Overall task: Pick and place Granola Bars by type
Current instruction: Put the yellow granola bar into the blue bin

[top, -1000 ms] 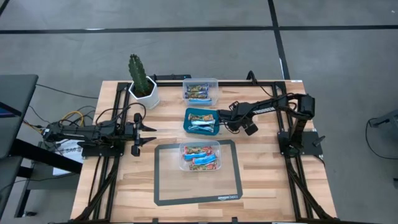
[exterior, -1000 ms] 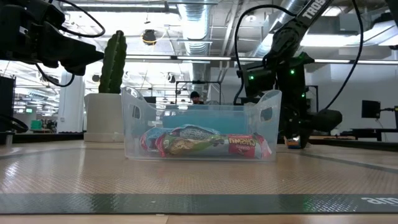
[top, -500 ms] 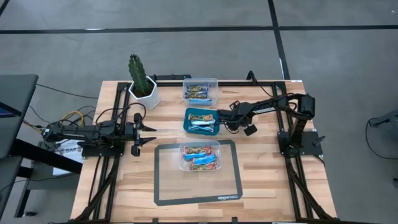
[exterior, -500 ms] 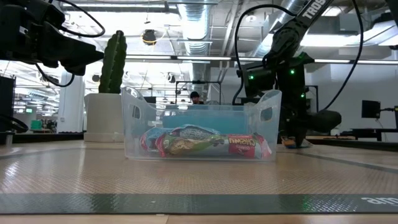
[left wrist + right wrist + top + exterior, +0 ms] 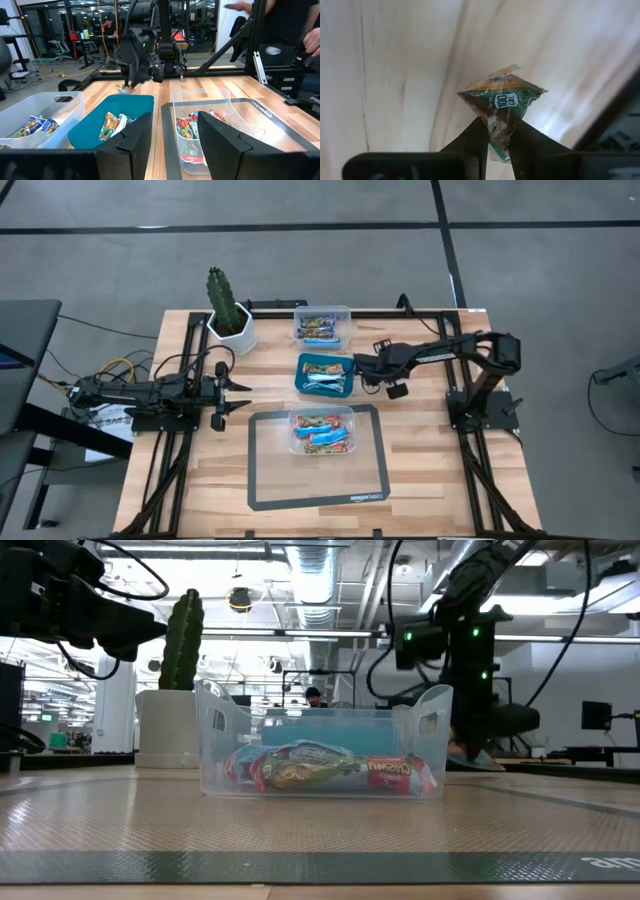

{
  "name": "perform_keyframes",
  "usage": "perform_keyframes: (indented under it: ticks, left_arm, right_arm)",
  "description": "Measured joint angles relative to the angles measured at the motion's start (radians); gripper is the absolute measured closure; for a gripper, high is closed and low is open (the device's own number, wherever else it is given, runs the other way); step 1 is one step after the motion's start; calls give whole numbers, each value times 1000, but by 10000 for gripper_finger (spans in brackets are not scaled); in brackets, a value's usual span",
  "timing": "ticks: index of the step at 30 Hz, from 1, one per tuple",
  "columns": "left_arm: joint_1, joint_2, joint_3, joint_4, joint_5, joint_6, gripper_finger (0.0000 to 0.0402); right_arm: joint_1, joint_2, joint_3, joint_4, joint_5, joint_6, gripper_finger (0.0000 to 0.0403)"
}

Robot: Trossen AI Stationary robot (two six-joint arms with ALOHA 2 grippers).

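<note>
Wooden worktop [image 5: 420,470], grey floor around.
High view: right gripper [image 5: 354,364] at near edge of blue bin [image 5: 323,374]; clear bin [image 5: 321,429] on mat beside; left gripper [image 5: 243,396] well apart, idle, fingers apart.
Low view: clear bin holds mixed bars.
Left wrist view: right gripper beyond blue bin rim.
Right wrist view: fingers pinched on granola bar [image 5: 502,111], tan-green wrapper, crumpled, held by one end. Risk: thin corner grip, bar may slip or swing, miss bin.
</note>
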Motion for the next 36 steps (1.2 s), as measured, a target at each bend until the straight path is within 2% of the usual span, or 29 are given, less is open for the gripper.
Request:
perform_keyframes:
  ticks: [11, 25, 31, 36]
  left_arm:
    - [0, 0, 0, 0, 0, 0, 248]
    - [0, 0, 0, 0, 0, 0, 248]
    - [0, 0, 0, 0, 0, 0, 248]
    - [0, 0, 0, 0, 0, 0, 248]
  right_arm:
    - [66, -242, 0, -58, 8, 214, 352]
    - [172, -497, 0, -11, 9, 441, 352]
    - [197, -516, 0, 112, 11, 448, 352]
    - [224, -442, 6, 268, 8, 412, 352]
